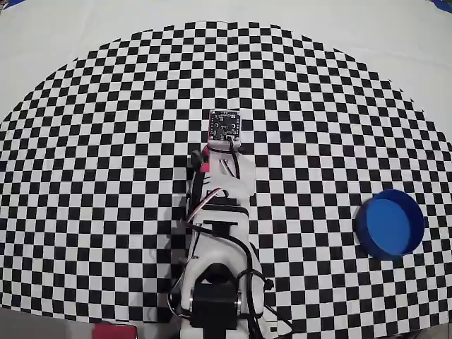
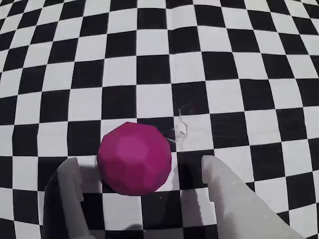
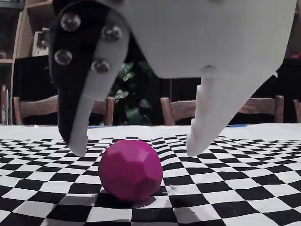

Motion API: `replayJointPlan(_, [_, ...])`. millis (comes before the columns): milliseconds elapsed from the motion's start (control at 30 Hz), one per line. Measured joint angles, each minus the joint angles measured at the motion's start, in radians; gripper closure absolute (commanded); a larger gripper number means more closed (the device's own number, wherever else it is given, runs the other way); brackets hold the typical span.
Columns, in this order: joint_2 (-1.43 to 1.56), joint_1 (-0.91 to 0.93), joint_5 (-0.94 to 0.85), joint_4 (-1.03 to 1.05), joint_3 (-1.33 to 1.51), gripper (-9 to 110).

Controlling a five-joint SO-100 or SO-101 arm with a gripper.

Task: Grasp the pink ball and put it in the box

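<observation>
The pink ball [image 2: 134,158] is a faceted magenta sphere lying on the checkered cloth. In the fixed view [image 3: 130,170] it sits low at the centre. My gripper [image 2: 140,162] is open, with one white finger on each side of the ball and clear gaps between them. In the fixed view the gripper [image 3: 136,150] hangs over the ball, and its fingertips [image 3: 79,143] are level with the ball's top, above the cloth. The blue round box [image 1: 388,224] stands empty at the right in the overhead view, far from the arm [image 1: 219,212], which covers the ball there.
The black-and-white checkered cloth [image 1: 106,141] covers the table in a wide half circle. Wooden chairs [image 3: 33,109] and a dark plant stand beyond the table's far edge in the fixed view. A blue object [image 1: 443,3] shows at the overhead view's top right corner.
</observation>
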Motion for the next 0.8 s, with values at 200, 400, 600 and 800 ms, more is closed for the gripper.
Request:
replayJointPlan(200, [-0.041, 0.000, 0.000, 0.000, -0.026, 73])
replayJointPlan(400, [-0.067, 0.000, 0.000, 0.000, -0.052, 73])
replayJointPlan(600, [-0.091, 0.000, 0.000, 0.000, -0.058, 73])
replayJointPlan(800, [-0.117, 0.000, 0.000, 0.000, -0.078, 73])
